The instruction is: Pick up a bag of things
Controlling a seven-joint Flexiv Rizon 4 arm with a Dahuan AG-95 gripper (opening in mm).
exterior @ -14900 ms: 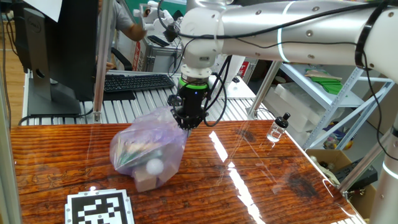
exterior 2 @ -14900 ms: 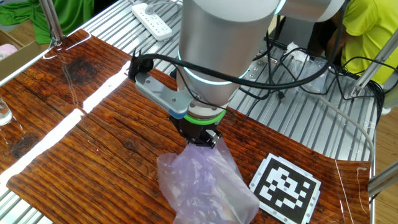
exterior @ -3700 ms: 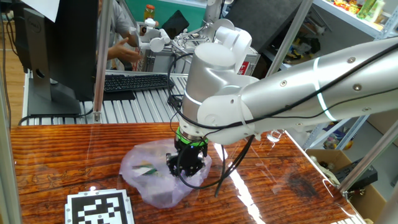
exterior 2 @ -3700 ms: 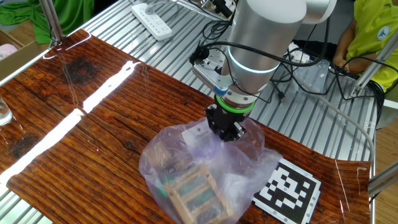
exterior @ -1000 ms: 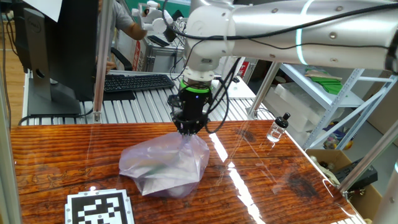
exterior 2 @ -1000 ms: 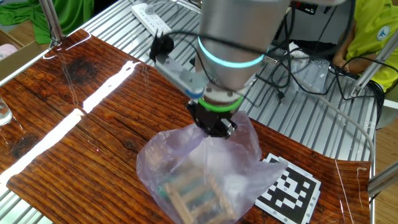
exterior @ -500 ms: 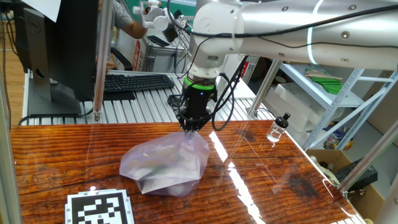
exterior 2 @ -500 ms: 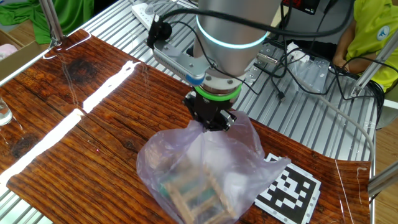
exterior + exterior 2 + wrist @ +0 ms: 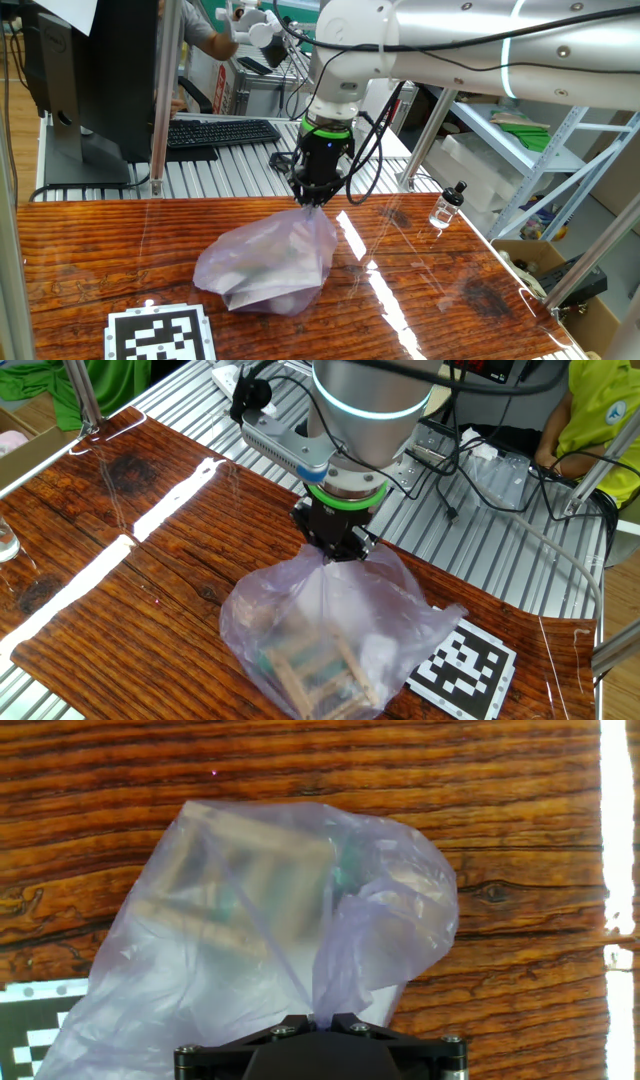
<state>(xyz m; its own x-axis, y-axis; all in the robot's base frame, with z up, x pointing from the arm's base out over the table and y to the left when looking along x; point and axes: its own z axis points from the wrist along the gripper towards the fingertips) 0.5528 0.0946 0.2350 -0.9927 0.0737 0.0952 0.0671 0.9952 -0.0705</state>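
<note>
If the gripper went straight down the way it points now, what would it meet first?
The gripper points straight down, shut on the gathered top of the bag. Going on down, it would press into the bag's own plastic and probably the wooden blocks inside, before the table. Depth is uncertain.

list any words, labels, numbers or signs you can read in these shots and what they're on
No readable words, brands or numbers in any view.
Printed marker card on the table: a black and white square code pattern, no letters.
Bag held by the gripper: plain lilac plastic, no print visible.
Small bottle: any label is too small to read.
Keyboard: keys too small and blurred to read.
</note>
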